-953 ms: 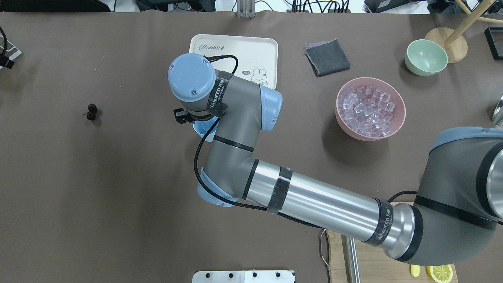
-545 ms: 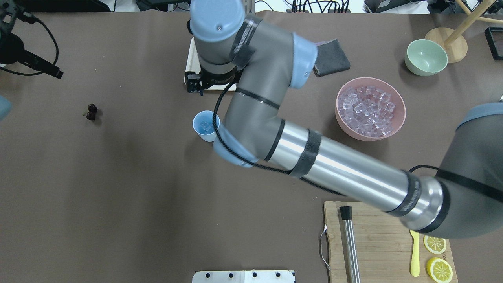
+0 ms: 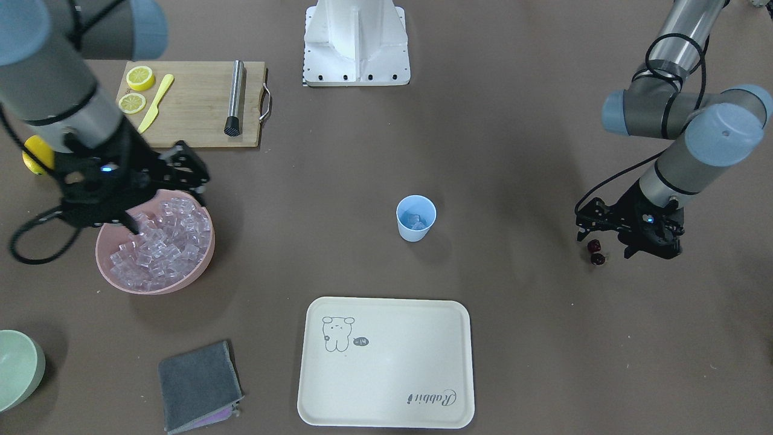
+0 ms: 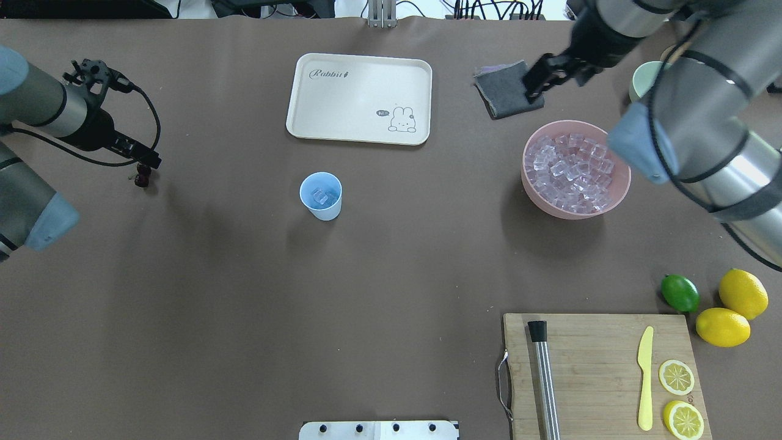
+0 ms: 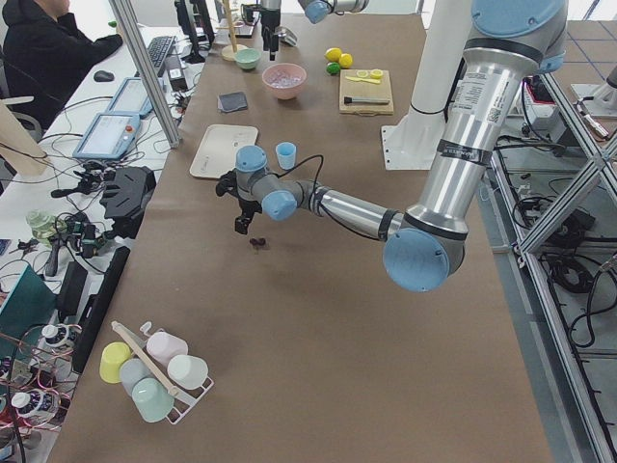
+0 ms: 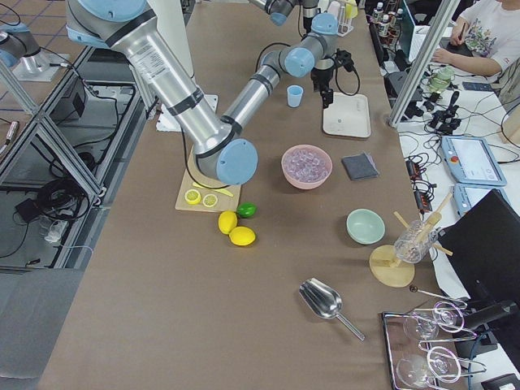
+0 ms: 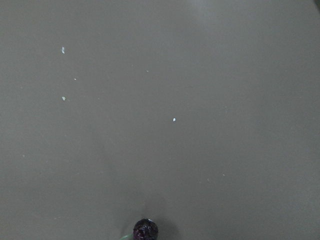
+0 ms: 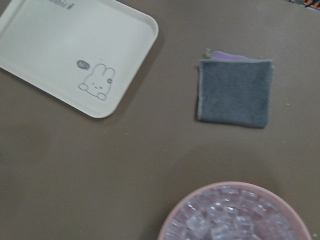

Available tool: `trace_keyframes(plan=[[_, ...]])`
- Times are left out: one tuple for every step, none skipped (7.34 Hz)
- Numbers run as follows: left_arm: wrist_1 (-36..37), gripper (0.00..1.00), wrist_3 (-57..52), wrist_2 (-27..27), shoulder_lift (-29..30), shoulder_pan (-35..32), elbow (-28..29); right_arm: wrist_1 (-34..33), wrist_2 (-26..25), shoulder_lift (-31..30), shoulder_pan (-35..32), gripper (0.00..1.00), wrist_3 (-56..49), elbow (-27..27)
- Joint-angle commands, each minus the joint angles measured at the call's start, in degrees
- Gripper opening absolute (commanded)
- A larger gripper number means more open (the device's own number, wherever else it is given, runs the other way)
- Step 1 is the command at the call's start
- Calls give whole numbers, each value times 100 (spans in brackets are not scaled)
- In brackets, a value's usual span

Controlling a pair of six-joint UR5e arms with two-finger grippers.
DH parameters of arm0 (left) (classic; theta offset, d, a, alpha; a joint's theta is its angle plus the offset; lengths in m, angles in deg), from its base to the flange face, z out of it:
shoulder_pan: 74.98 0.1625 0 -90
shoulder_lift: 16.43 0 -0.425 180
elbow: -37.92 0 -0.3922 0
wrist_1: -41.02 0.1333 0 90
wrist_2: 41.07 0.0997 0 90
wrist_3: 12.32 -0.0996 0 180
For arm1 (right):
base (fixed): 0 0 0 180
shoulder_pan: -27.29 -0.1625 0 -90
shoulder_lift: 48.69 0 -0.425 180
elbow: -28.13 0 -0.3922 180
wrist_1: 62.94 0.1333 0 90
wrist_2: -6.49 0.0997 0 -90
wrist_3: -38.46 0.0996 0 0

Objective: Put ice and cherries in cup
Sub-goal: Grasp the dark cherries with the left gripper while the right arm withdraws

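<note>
1 cup | 2 cherries | 1 pink bowl | many ice cubes

Left end effector and right open

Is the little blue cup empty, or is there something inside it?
Not empty. The cup stands upright with ice at its bottom; the cherries lie on the table, outside it.
</note>
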State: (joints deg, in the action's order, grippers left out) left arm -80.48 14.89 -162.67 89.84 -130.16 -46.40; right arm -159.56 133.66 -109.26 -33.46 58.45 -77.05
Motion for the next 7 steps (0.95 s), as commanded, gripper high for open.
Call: trace_keyframes(plan=[[-811, 98, 205, 102, -228, 130, 416, 55, 385, -935, -716, 99, -1457, -160], [-814, 97, 206, 102, -238, 130, 426, 55, 561, -1217, -997, 99, -1829, -230], [-796, 74, 241, 102, -238, 148, 426, 55, 589, -1724, -1130, 99, -2311, -448], [-770, 46, 241, 102, -238, 148, 426, 55, 676, -2008, -1367, 99, -2820, -459], [-752, 18, 241, 93, -221, 148, 417, 55, 694, -2211, -1456, 99, -2939, -555], [-752, 1, 241, 102, -212, 148, 417, 55, 703, -2247, -1457, 99, -2940, -643], [-761, 0, 241, 93, -212, 148, 382, 55, 703, -2283, -1466, 99, -2940, -652]])
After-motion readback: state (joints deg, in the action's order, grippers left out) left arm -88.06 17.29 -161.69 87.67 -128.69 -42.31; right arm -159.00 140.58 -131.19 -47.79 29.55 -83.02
